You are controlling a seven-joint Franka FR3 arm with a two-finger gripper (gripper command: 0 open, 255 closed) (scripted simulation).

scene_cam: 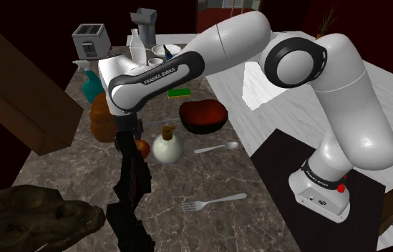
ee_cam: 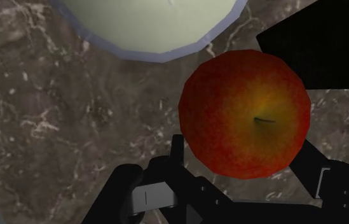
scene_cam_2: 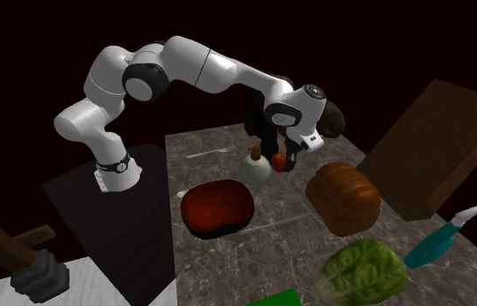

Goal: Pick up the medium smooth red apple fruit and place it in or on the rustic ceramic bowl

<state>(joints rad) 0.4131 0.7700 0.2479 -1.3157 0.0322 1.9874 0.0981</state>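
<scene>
- While the jaws stand spread, one black finger [ee_cam: 177, 153] on either side of the red apple [ee_cam: 246, 111], the gripper [ee_cam: 241, 147] points down at the dark marbled counter [ee_cam: 52, 114]. Whether the pads touch the fruit cannot be told.
- The apple sits on the counter between the jaws, stem up, with a yellowish patch around the stem.
- Just beside the jaws, near the apple but apart from it, a pale round flask [scene_cam: 167, 147] with a brown stopper stands upright.
- Above the jaws, the hand hangs nearly vertical. The white arm [scene_cam: 187, 61] climbs from its base, bends at a high elbow, and slants its forearm down to the wrist.
- Beyond the flask, well apart from the jaws, the bowl [scene_cam: 204, 129] sits upright on the counter, dark outside and red inside.
- On the opposite side of the jaws from the flask lies a brown loaf [scene_cam_2: 342, 198].
- Farther out on the flask's side lie a spoon [scene_cam: 216, 148] and a fork [scene_cam: 212, 201].
</scene>
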